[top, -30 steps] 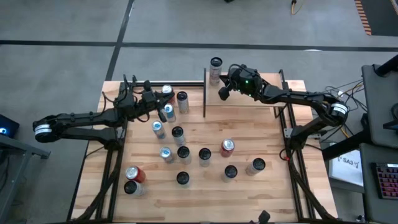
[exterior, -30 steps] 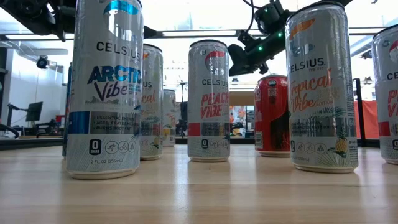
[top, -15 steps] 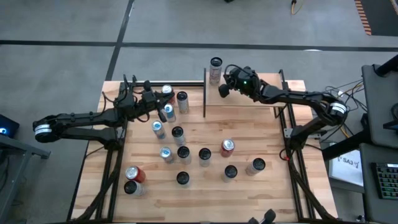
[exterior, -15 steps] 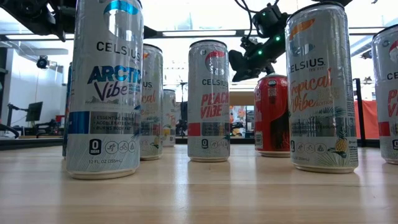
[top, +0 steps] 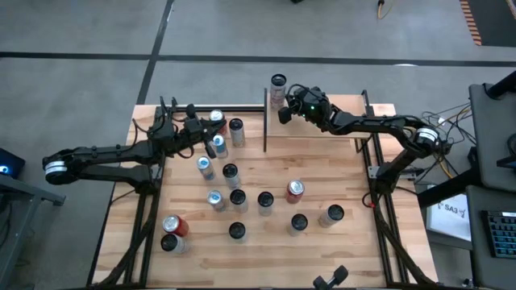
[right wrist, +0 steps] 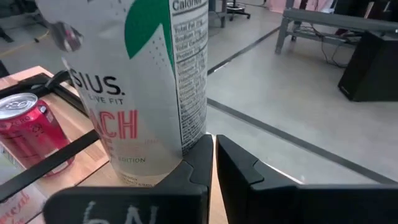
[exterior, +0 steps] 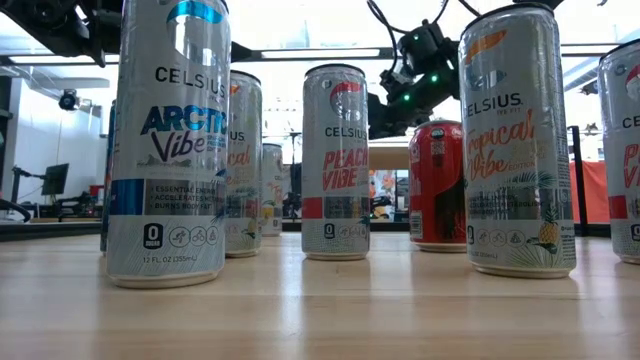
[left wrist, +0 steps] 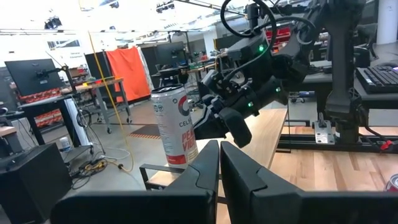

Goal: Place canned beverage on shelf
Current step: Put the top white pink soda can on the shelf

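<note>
Fourteen-ish cans (top: 265, 200) stand loose on the table (top: 363, 250), three of them red. The left claw (top: 207, 142) hangs over the left-side ones, pinched together and empty. Far back, one can (top: 278, 81) sits on the shelf's (top: 310, 129) corner, with the right claw (top: 284, 115) closed just beside it.

White peach-lettered can (top: 278, 90) upright, shelf's (top: 314, 125) far corner

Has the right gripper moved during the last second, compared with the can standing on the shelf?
Yes. In the high view the right gripper has shifted toward the can at the far corner of the shelf, now close beside it.
</note>
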`<state>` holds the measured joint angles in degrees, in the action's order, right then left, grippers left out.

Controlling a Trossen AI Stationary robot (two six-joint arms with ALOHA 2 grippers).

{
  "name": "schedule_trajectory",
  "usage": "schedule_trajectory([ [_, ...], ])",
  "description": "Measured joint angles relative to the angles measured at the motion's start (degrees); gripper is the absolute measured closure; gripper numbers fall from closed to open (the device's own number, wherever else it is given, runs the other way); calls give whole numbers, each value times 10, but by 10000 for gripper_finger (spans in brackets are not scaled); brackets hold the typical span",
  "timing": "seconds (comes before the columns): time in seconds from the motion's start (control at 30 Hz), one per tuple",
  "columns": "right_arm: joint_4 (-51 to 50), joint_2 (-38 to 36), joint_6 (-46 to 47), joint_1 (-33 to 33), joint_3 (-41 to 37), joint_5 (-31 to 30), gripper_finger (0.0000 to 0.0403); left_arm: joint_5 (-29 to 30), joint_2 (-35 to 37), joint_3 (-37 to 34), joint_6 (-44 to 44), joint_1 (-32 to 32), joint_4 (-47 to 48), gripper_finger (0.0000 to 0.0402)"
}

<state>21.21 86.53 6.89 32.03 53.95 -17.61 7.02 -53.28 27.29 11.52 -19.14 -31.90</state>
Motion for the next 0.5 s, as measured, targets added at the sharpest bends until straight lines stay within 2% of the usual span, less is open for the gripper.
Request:
schedule_trajectory([
  [0.37, 23, 15, -8, 0, 0, 3, 390, 0, 0, 0, 0, 0, 0, 402],
  [0.5, 17, 14, -3, -2, 0, 28, 390, 0, 0, 0, -1, 0, 0, 402],
])
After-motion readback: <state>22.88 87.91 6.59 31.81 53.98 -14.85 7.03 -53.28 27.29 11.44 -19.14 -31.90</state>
